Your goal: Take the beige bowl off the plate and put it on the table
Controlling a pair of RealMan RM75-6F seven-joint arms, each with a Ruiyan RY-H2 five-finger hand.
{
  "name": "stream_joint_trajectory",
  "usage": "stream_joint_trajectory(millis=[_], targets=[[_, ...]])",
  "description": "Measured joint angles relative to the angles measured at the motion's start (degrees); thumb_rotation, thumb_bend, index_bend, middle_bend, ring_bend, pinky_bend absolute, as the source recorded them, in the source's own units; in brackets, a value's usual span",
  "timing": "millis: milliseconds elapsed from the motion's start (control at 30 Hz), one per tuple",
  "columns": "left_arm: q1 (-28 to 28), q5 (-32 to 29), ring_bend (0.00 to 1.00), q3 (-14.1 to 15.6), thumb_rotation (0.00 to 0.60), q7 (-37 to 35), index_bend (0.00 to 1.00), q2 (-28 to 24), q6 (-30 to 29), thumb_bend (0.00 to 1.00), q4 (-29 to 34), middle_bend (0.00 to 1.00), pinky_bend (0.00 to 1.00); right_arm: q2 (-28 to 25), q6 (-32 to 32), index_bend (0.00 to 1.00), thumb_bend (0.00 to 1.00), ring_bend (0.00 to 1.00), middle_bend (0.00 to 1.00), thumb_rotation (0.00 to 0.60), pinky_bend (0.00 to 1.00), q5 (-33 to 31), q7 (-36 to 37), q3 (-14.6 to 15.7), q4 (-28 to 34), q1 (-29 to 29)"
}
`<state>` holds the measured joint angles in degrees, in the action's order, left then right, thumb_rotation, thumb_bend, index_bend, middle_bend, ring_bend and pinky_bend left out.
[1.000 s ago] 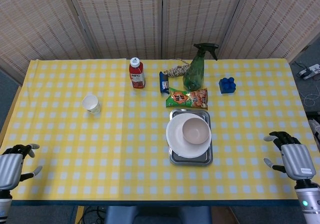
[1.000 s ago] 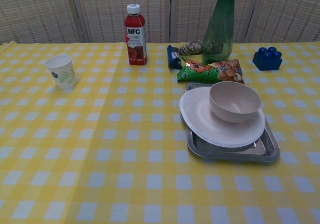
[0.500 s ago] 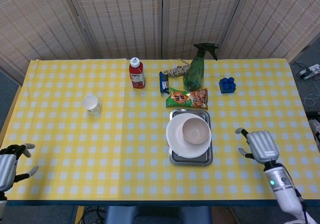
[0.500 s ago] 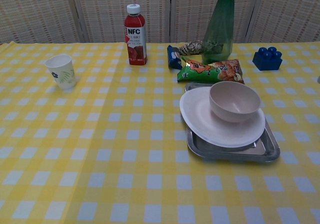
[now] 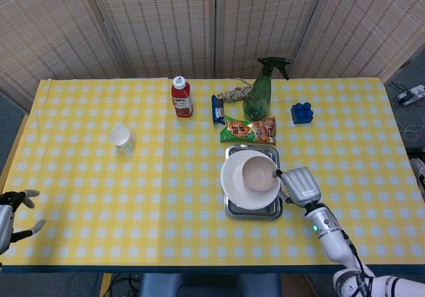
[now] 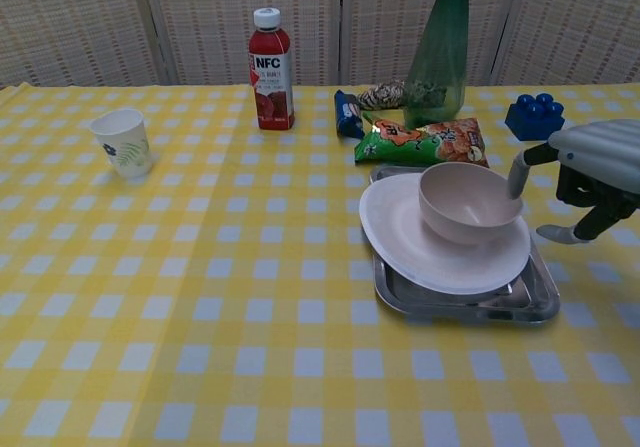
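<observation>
The beige bowl [image 5: 259, 173] [image 6: 469, 201] stands upright on a white plate [image 5: 238, 187] [image 6: 410, 239], which lies on a metal tray [image 5: 269, 210] [image 6: 460, 305]. My right hand [image 5: 302, 185] [image 6: 590, 174] hovers just right of the bowl with fingers apart, holding nothing; one fingertip [image 6: 517, 175] is close to the bowl's right rim. At the table's near left edge my left hand [image 5: 12, 212] is open and empty; it does not show in the chest view.
Behind the tray lie a snack bag [image 5: 250, 130], a green spray bottle [image 5: 259, 91], a blue candy bar [image 5: 217, 109], a red NFC juice bottle [image 5: 181, 97] and a blue toy block [image 5: 302, 113]. A paper cup [image 5: 121, 138] stands at the left.
My right hand has moved left from the table's right edge to the bowl's right side. My left hand has drawn back toward the near left edge.
</observation>
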<state>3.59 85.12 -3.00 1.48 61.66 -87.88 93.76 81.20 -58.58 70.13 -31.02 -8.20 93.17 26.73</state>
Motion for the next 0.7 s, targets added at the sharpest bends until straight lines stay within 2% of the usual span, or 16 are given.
stream_joint_trajectory(millis=[200,467,700], targets=[[-0.2,0.3,0.34,0.0,0.6,-0.5,0.44,-0.4,-0.4,0.02,0.2,0.52,0.4,2.2,1.6,0.48,0.28,1.0,1.0,0.6,1.0,-3.2,-3.6,0.7,-1.2,2.2],[-0.4,0.5,0.34,0.0,0.6,-0.8,0.44,-0.6,-0.6,0.02,0.2,0.52,0.4,3.9,1.8,0.69,0.47,1.0,1.0,0.6,1.0,-5.6,-6.7,0.7,-2.1,4.7],[-0.4,0.3,0.34,0.0,0.6,-1.1,0.44,-0.7,-0.2,0.02,0.1,0.52,0.4,2.3,0.1,0.72,0.52,1.0,1.0,0.6,1.0,-6.1,-8.1,0.2,1.4,5.6]])
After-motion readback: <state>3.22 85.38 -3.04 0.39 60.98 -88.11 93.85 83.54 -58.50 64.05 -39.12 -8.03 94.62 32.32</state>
